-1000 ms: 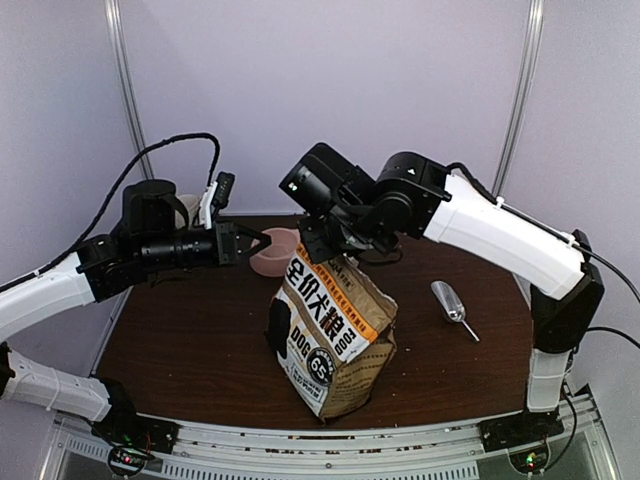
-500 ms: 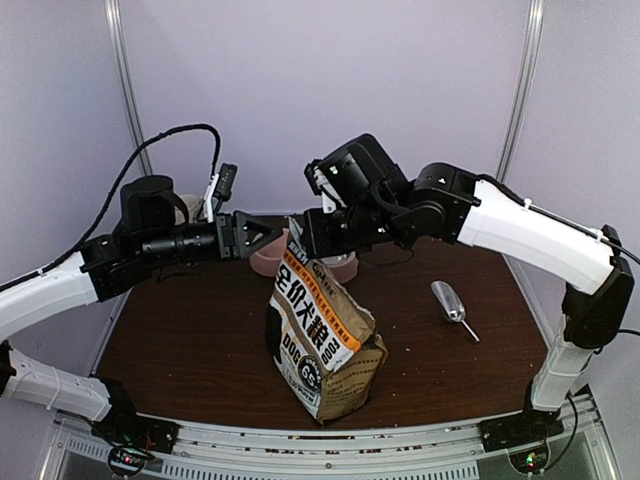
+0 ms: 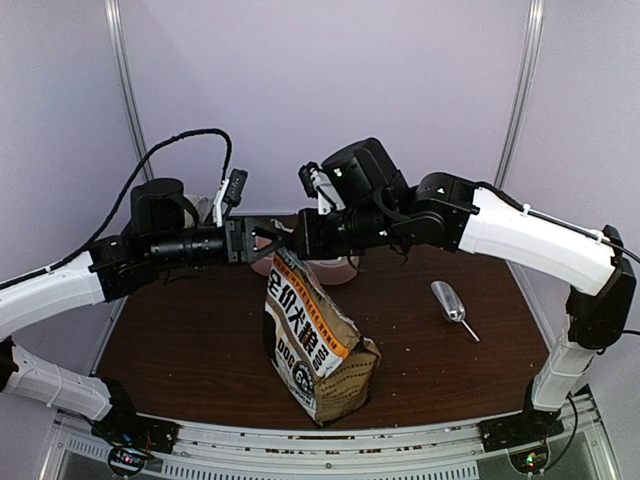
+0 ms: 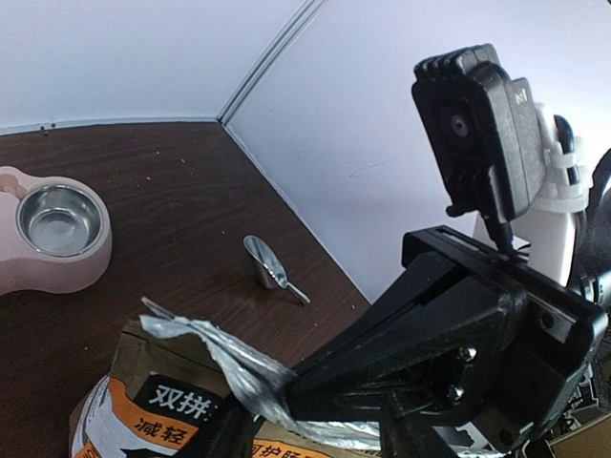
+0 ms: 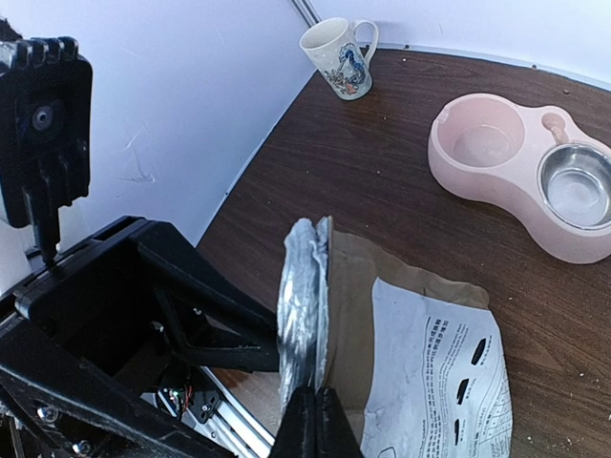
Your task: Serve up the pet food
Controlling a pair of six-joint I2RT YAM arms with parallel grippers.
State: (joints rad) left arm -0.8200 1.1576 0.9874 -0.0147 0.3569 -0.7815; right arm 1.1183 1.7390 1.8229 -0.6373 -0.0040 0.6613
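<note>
1. One tan paper bag with a white printed label [image 3: 315,335] stands near the middle of the dark wooden table [image 3: 200,340]. It leans, with its top drawn up and towards the far side.
2. The two grippers meet over the bag's top.
   - The right gripper [image 5: 310,417] is pinched tight on the bag's silver-lined top edge.
   - The left gripper [image 3: 272,241] has its jaws spread partway at that same edge, coming from the left. Whether it touches the edge cannot be told.
3. The pet food shows in no view, so where it lies cannot be told.
4. One pink double bowl [image 5: 449,176] sits on the far side of the bag. It has one plain pink well and one shiny steel well. From above, the bag's top and the grippers hide most of it.
5. One small metal scoop [image 3: 450,300] lies on the table to the right of the bag, well apart from it.
6. One cream mug with a printed figure [image 5: 339,57] stands upright at the far left, near the wall.
</note>
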